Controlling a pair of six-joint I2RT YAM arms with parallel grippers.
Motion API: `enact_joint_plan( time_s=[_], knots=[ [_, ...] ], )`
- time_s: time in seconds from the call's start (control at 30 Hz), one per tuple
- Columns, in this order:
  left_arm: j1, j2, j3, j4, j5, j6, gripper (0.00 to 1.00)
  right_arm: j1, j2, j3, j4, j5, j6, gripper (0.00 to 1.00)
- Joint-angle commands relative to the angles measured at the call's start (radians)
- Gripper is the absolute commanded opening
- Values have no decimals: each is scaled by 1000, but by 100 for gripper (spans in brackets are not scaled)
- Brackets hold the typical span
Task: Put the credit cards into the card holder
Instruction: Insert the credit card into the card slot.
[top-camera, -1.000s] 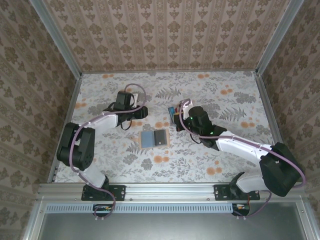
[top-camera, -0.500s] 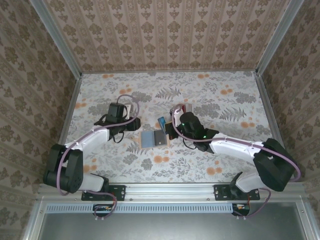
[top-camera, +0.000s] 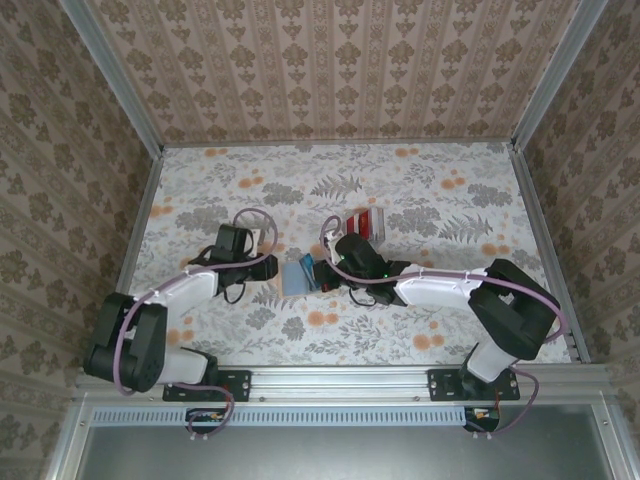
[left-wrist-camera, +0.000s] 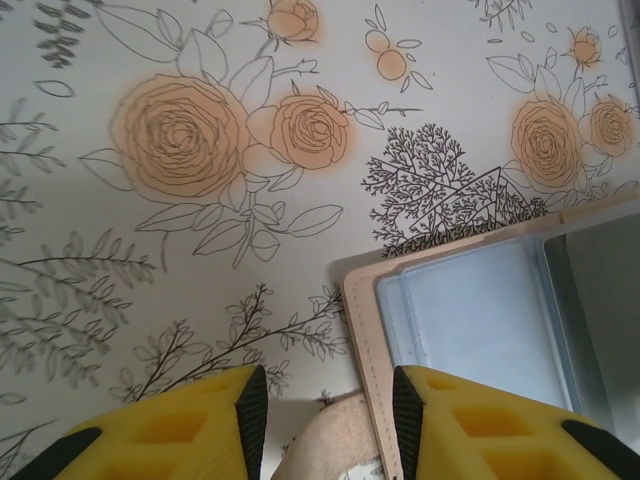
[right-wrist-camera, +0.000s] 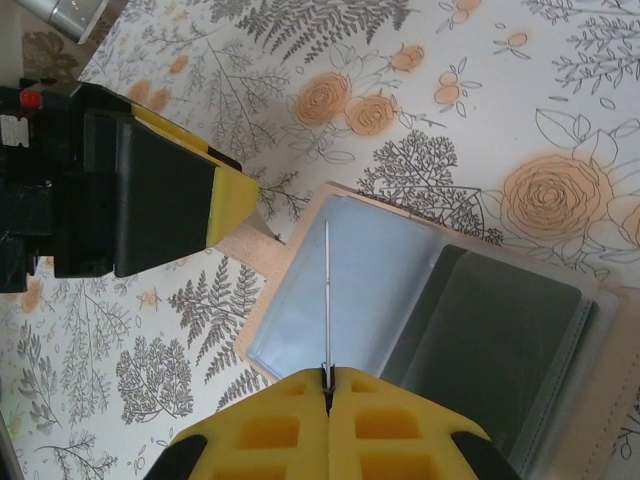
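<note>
Having swung left, the right tool is pinching a thin, rigid card edge-on over the open card holder, which is lying flat on the floral worktop. The left tool is straddling its tan stitched edge, jaws apart, possibly not touching.

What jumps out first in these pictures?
The right gripper pinches a thin card edge-on above the blue-grey pockets of the open wallet at mid-table. The left gripper sits at the wallet's corner, jaws apart with its tan edge between them. A small stack of red cards lies farther back on the flowered table.
</note>
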Motion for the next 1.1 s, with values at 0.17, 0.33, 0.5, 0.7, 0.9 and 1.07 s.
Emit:
enact_joint_plan(
  time_s=[0.17,0.33,0.5,0.7,0.9,1.07],
  knots=[
    [5,63,56,-5,51,26,38,-23,22,37,-23,-14,53,7],
    [4,93,48,29,104,-4,37,-51,50,39,-22,-57,101,8],
    [-2,131,65,27,126,-8,36,-118,102,11,59,-166,202,9],
    [-10,151,76,20,129,-8,36,-121,174,49,66,-238,231,9],
    [-17,201,106,-26,107,-3,27,-136,166,37,69,-242,253,9],
    [-21,217,117,-35,125,-6,17,-163,197,9,136,-279,335,9]
  ],
)
